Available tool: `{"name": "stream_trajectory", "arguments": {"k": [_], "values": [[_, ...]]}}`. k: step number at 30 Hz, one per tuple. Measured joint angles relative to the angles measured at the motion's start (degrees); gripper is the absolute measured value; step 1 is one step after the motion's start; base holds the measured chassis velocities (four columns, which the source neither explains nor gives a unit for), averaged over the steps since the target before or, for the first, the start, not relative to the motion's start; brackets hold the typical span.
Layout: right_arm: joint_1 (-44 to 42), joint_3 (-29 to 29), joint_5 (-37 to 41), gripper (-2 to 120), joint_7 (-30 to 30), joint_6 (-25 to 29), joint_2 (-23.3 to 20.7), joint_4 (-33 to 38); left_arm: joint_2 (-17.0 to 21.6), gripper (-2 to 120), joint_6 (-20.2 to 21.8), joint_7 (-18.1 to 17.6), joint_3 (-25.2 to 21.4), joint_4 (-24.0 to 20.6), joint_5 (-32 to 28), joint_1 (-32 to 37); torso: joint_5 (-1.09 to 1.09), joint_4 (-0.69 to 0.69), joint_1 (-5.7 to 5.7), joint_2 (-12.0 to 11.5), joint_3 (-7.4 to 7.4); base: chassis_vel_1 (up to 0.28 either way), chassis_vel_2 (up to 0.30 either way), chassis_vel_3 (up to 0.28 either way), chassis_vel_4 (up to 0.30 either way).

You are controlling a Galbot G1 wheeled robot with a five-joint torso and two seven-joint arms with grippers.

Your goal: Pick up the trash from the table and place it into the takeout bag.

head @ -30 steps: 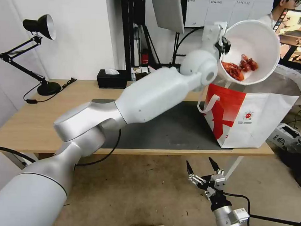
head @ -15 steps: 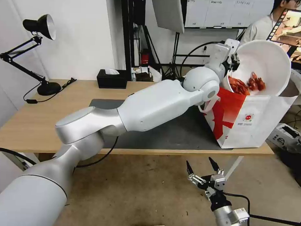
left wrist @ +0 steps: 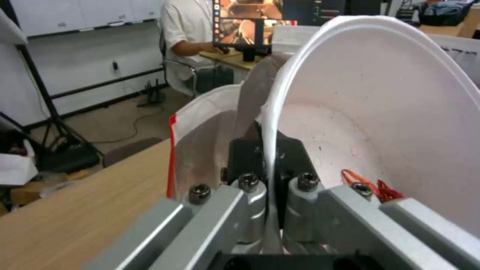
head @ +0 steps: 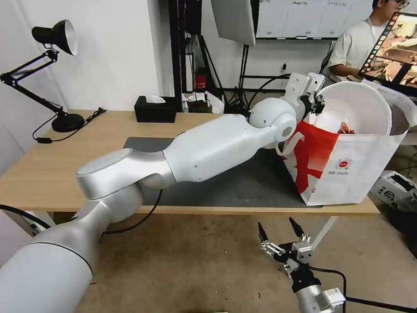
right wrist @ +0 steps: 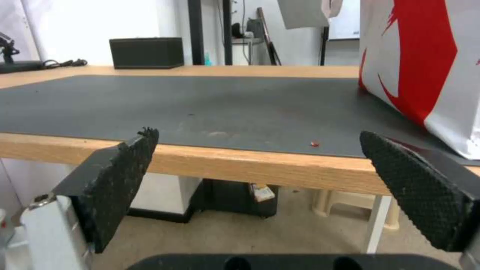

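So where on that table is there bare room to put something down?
The dark mat is bare from the black tissue box side across to the takeout bag; the left arm reaches above it. Bare wood lies beside the lamp. The bag corner is crowded: the left end effector holds the bowl there.

Bowl [head: 356, 107] in takeout bag [head: 354, 166]; bag on table [head: 48, 169], right end.

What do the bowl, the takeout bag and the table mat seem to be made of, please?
Bowl: likely thin white plastic, smooth and slightly glossy. Takeout bag: seemingly woven printed fabric; creased silver lining suggests foil. Mat: dark grey, matte, probably rubber or foam.
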Motion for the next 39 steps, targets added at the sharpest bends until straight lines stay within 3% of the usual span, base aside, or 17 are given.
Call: {"name": "stream_trajectory", "arguments": {"k": [19, 25, 33, 39], "values": [[0.0, 0.0, 0.0, 100, 0.0, 0.0, 0.0, 0.0, 0.02, 0, 0.7, 0.43, 2.19, 1.3, 1.01, 0.9, 0.0, 0.0, 0.0, 0.0, 0.0, 0.0, 0.0, 0.0, 0.0], [0.0, 0.0, 0.0, 100, 0.0, 0.0, 0.0, 0.0, 0.02, 25, 1.26, 0.36, 2.26, 0.75, 0.33, 1.12, 0.0, 0.0, 0.0, 0.0, 0.0, 0.0, 0.0, 0.0, 0.0], [0.0, 0.0, 0.0, 100, 0.0, 0.0, 0.0, 0.0, 0.03, 48, 1.61, -0.03, 1.97, 0.04, -0.09, 1.51, 0.0, 0.0, 0.0, 0.0, 0.0, 0.0, 0.0, 0.0, 0.0], [0.0, 0.0, 0.0, 100, 0.0, 0.0, 0.0, 0.0, 0.31, 73, 0.19, -0.12, -0.3, -1.77, -0.14, 1.54, 0.0, 0.0, 0.0, 0.0, 0.0, 0.0, 0.0, 0.0, 0.0]]}}
